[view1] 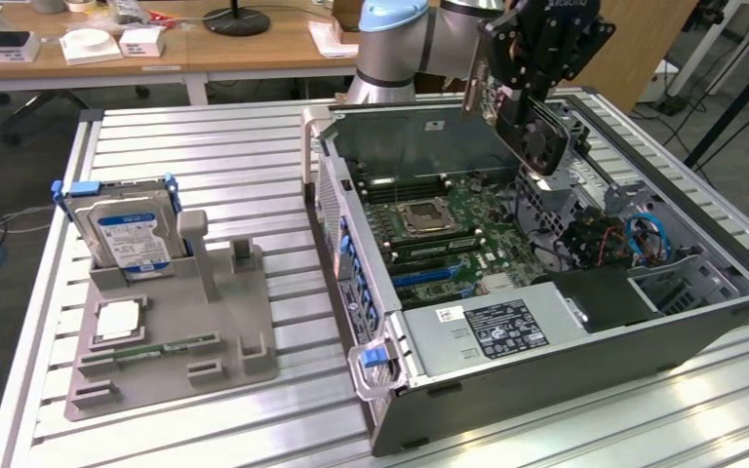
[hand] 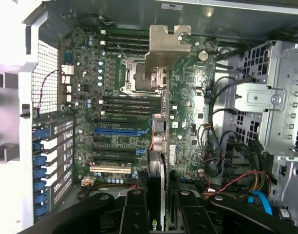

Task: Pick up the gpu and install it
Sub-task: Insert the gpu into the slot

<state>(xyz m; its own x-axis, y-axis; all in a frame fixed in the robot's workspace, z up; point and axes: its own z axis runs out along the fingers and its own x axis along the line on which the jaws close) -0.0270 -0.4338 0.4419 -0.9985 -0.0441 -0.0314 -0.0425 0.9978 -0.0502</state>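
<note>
**Exterior view.** The jaws are closed partway onto the gpu [view1: 540,132] and grip it by its upper edge. The card hangs directly below the jaws, slightly tilted, and is raised above the motherboard [view1: 440,234] inside the open computer case [view1: 583,380]. It is not seated in a slot. The case stands on the slatted metal surface [view1: 218,146]. A grey parts holder [view1: 173,375] stands well apart from the jaws, toward the exterior view's left. It carries a hard drive [view1: 128,234] with a blue label, set upright.

**Wrist view.** The gpu [hand: 166,46] is seen edge-on. It runs from between the jaws outward and ends in its metal bracket at the far end. The jaws press on both faces of the card. Beyond the jaws lies the motherboard [hand: 120,161]. The processor socket [hand: 134,78] is partly hidden behind the bracket. A blue expansion slot [hand: 117,130] lies just beside the card's line. A metal drive cage [hand: 266,102] stands on the other side of the card.
</note>
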